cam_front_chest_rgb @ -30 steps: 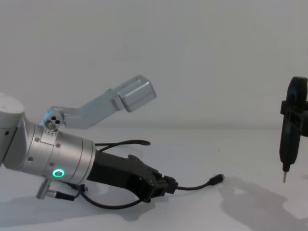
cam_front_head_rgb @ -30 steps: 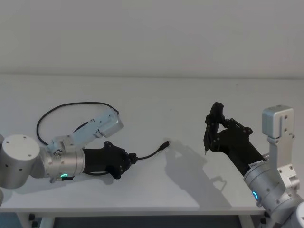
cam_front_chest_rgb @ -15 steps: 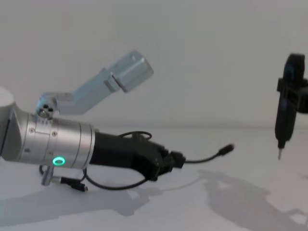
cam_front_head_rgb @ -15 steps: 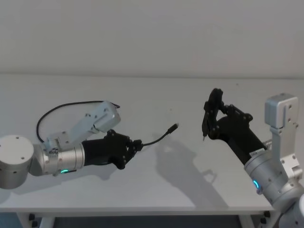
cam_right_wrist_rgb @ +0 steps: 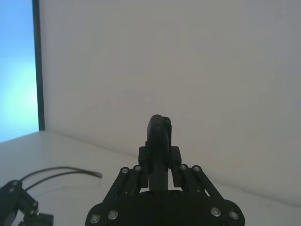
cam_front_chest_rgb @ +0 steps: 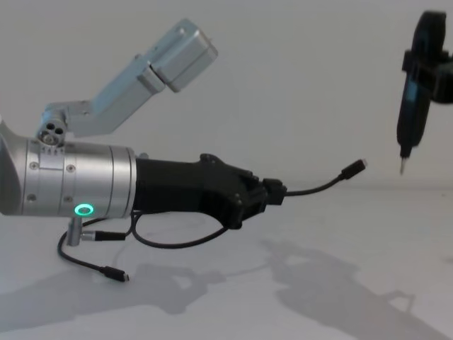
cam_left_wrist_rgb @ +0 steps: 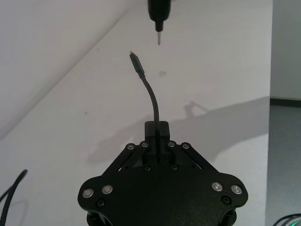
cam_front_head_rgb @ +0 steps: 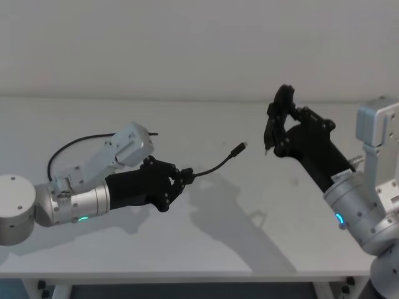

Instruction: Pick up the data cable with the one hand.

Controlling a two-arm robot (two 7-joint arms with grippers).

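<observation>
Black and angular, the left claw (cam_front_head_rgb: pixel 182 178) (cam_front_chest_rgb: pixel 273 193) (cam_left_wrist_rgb: pixel 156 130) is raised off the white surface (cam_front_head_rgb: pixel 212 249), reaching out from its silver wrist cylinder with the green ring. Its fingers are closed tight on the data cable (cam_front_head_rgb: pixel 216 166) (cam_front_chest_rgb: pixel 320 188) (cam_left_wrist_rgb: pixel 153 100), pinching it a short way back from one end.

Out from the left claw, the free stretch of cable rises in a soft curve and stands in the air, ending in a small plug (cam_front_head_rgb: pixel 239 148) (cam_front_chest_rgb: pixel 354 168) (cam_left_wrist_rgb: pixel 136 63) held well clear of the surface. Behind the left claw, the rest of the cable trails back past the arm in a long loop. In the chest view a slack length sags just below the claw.

Beyond the left claw, just past the cable's raised plug, is the right claw (cam_front_head_rgb: pixel 288 134) (cam_right_wrist_rgb: pixel 159 163). It is clamped on a slim black tool (cam_front_head_rgb: pixel 274 124) (cam_right_wrist_rgb: pixel 159 134) (cam_front_chest_rgb: pixel 417 85) (cam_left_wrist_rgb: pixel 159 9), held nearly upright with its thin pin tip pointing down. That tip hangs close to the plug, about level with it and not touching it.
</observation>
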